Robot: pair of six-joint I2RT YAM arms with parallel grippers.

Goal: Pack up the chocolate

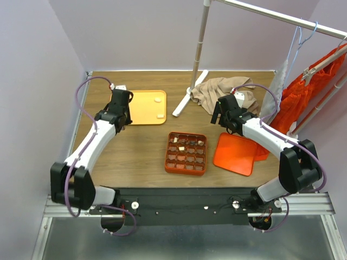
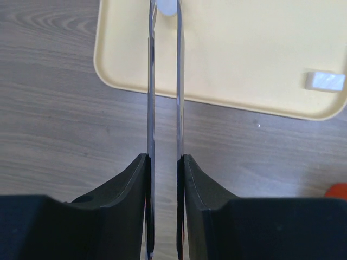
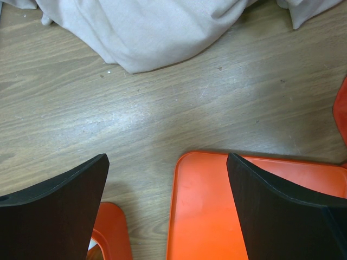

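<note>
Two cream-white chocolates lie on the pale yellow tray (image 1: 142, 111): a round one (image 1: 158, 99) and a rectangular one (image 1: 160, 115). In the left wrist view the rectangular one (image 2: 324, 81) lies near the tray's edge. My left gripper (image 2: 166, 8) has its thin blades drawn to a narrow gap, and the round cream-white chocolate (image 2: 167, 6) fills that gap at the tips. The orange gridded box (image 1: 186, 168) holds several white and brown chocolates (image 1: 190, 143) in its far rows. My right gripper (image 3: 168, 179) is open and empty over the far corner of the flat orange tray (image 3: 217, 216).
A beige cloth (image 1: 219, 89) lies at the back, also in the right wrist view (image 3: 152, 27). A white clothes-rack pole and foot (image 1: 190, 92) stand behind the box. Orange garments (image 1: 309, 92) hang at the right. The flat orange tray (image 1: 236, 153) lies right of the box.
</note>
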